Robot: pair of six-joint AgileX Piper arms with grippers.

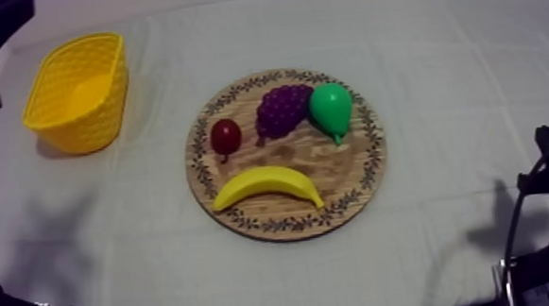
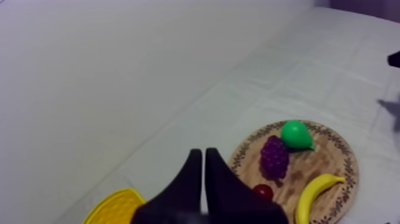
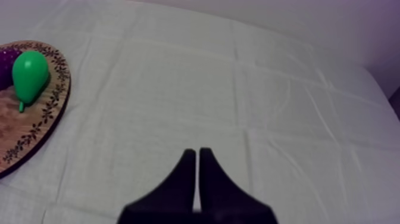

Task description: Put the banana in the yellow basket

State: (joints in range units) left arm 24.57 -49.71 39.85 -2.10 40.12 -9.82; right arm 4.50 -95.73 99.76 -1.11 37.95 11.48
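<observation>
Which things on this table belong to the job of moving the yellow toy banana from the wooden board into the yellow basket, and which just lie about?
Belong to the job:
curved yellow toy banana
round wooden board with patterned rim
yellow woven basket

Just lying about, on the board:
purple bunch of toy grapes
green toy pear
small red fruit

A table [image 1: 482,99] covered by a grey-white cloth [image 1: 87,238] takes up the foreground, the fabric crossed by faint straight fold creases [image 3: 238,71]. Behind its far edge stands a plain pale wall [image 2: 89,71], evenly lit, with a slight violet cast.
</observation>
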